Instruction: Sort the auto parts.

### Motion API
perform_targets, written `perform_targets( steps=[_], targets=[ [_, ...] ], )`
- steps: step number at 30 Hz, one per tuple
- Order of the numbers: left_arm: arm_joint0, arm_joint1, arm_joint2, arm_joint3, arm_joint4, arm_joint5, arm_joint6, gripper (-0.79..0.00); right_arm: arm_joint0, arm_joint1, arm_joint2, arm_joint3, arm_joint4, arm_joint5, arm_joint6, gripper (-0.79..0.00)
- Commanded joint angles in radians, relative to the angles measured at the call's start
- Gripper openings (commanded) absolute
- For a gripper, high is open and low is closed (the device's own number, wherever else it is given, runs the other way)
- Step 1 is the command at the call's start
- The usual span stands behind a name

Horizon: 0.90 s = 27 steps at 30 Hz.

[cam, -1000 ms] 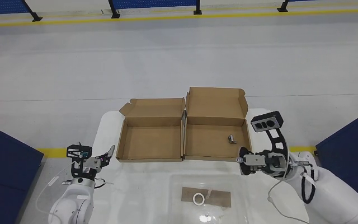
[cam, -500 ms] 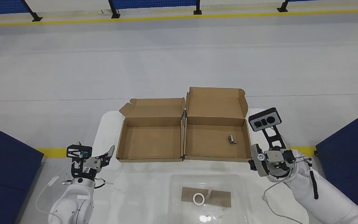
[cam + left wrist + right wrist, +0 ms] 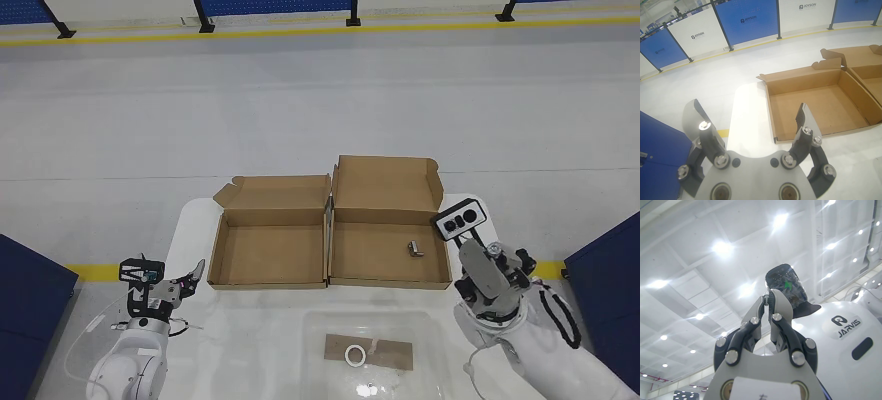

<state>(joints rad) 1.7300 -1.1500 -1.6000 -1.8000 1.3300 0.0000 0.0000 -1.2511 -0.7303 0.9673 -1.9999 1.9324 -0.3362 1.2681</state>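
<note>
Pinching a small threaded part [image 3: 766,298], mostly hidden, right gripper [image 3: 766,305]; left gripper [image 3: 748,103] spread wide.

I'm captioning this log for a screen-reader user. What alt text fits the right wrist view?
The right end effector points up toward bright ceiling lights, shut on a small threaded metal part pinched at its very tip.

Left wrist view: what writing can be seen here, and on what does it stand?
Blue partition panel: a dark logo with a brand word, left unquoted.
White partition panel: the same mark, in dark print.
Nearer cardboard box: no print.
</note>
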Motion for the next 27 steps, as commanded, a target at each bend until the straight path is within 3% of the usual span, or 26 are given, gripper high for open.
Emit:
perform_targets(
  steps=[1,8,20,27],
  targets=[
    [0.000,0.000,0.000,0.000,0.000,0.000,0.000,0.000,-0.004,-0.009,0.004,-0.003,0.016,0.009,0.002,-0.785],
    [0.000,0.000,0.000,0.000,0.000,0.000,0.000,0.000,-0.017,-0.036,0.034,-0.002,-0.007,0.030,-0.007,-0.785],
    [0.000,0.000,0.000,0.000,0.000,0.000,0.000,0.000,-0.047,-0.061,0.108,0.018,-0.240,0.037,-0.066,-0.785],
    [0.000,0.000,0.000,0.000,0.000,0.000,0.000,0.000,-0.077,-0.078,0.141,0.004,-0.245,0.053,-0.078,-0.785]
  ],
)
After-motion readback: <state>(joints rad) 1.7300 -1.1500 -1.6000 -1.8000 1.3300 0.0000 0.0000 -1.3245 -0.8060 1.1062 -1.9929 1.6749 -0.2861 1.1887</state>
